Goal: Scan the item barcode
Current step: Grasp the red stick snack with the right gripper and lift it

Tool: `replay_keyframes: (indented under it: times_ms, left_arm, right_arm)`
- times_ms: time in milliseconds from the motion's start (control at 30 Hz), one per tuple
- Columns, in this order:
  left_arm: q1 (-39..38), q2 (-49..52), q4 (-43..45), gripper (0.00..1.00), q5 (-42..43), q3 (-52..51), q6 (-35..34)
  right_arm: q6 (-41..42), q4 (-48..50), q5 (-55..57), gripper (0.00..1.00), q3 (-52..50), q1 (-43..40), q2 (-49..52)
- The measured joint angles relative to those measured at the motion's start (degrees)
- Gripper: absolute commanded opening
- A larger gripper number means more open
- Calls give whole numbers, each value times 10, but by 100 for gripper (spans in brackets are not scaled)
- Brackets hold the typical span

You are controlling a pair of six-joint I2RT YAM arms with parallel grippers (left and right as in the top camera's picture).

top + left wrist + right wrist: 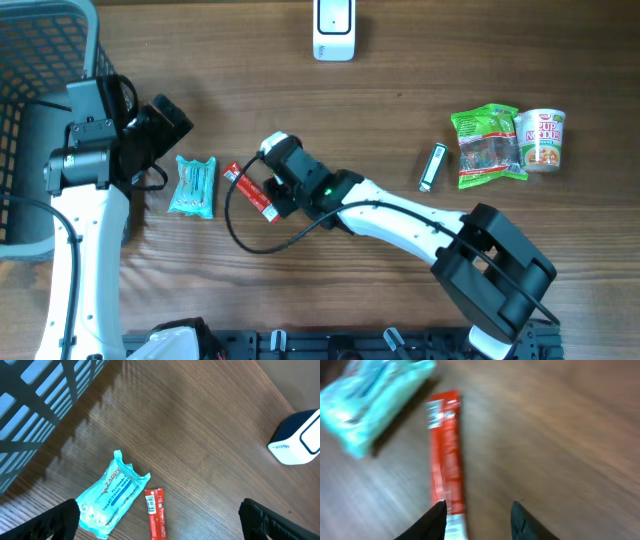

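Hovering low over the red stick, R hand has fingers part-open w/ bare worktop between them. Stick lies flat just ahead, near end at one finger; touching or not, too blurred to tell. Prob. lining up to pinch it across its width. L hand gapes wide, empty, wipes ahead of it. Scanner sits well beyond both hands, so the stick needs carrying there.

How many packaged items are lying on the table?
5: a teal wipes pack and a red stick left of centre; a black tube, a green bag and a noodle cup at right. Some may be hidden.
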Motion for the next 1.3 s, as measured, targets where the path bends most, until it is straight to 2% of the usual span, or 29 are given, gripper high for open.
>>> replay_keyframes:
  times_ms: [133, 433, 567, 700, 933, 967, 1033, 1167, 1300]
  left_arm:
    - [0, 0, 0, 100, 0, 0, 0]
    - [0, 0, 0, 100, 0, 0, 0]
    - [0, 0, 0, 100, 0, 0, 0]
    - [0, 0, 0, 100, 0, 0, 0]
    - [0, 0, 0, 100, 0, 0, 0]
    - [0, 0, 0, 100, 0, 0, 0]
    - [0, 0, 0, 100, 0, 0, 0]
    - [0, 0, 0, 100, 0, 0, 0]
    - [0, 0, 0, 100, 0, 0, 0]
  right_arm:
    - [-20, 11, -47, 46, 0, 9, 3]
    - [-64, 31, -47, 45, 0, 44, 61]
    - [-90, 43, -21, 19, 0, 61, 71]
    - [-97, 43, 61, 4, 0, 76, 72]
    - [-33, -2, 181, 4, 0, 47, 67]
    - [-25, -13, 188, 6, 0, 39, 64]
    - [-13, -32, 194, 16, 0, 17, 57]
    - [-22, -49, 169, 27, 0, -30, 39]
    - [-64, -54, 114, 30, 0, -59, 20]
